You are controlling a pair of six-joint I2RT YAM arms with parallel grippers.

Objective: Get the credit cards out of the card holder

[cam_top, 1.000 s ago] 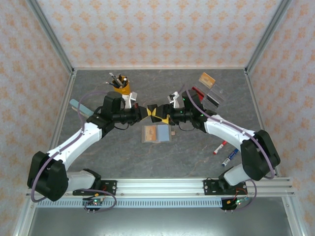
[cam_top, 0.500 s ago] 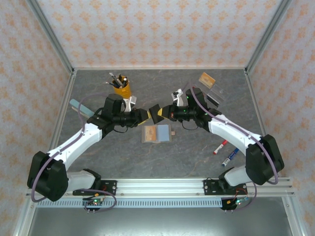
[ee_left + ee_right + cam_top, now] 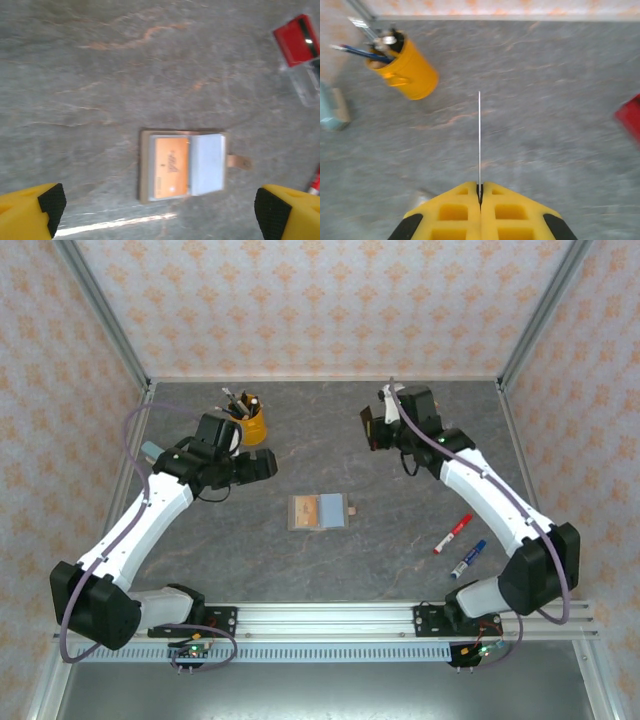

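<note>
The card holder (image 3: 318,512) lies open on the table's middle, with a tan-orange credit card (image 3: 325,510) in its left half. From the left wrist it appears as the holder (image 3: 207,162) with the orange card (image 3: 171,167) inside. My left gripper (image 3: 262,468) hangs open and empty, left of the holder and above the table; its yellow fingertips (image 3: 32,210) frame the holder from below. My right gripper (image 3: 378,430) is at the back right, shut on a dark credit card (image 3: 371,428), which appears edge-on (image 3: 479,140) between the pads. A red card (image 3: 298,46) lies beside a clear tray (image 3: 307,80).
A yellow cup (image 3: 248,423) with pens stands at the back left, next to a light-blue block (image 3: 150,450). A red marker (image 3: 452,533) and a blue marker (image 3: 467,558) lie at the front right. Metal frame posts border the table.
The two grippers met over the holder with the dark card between them. The left opened and drew back left; the right shut on the card and carried it to the back right.
</note>
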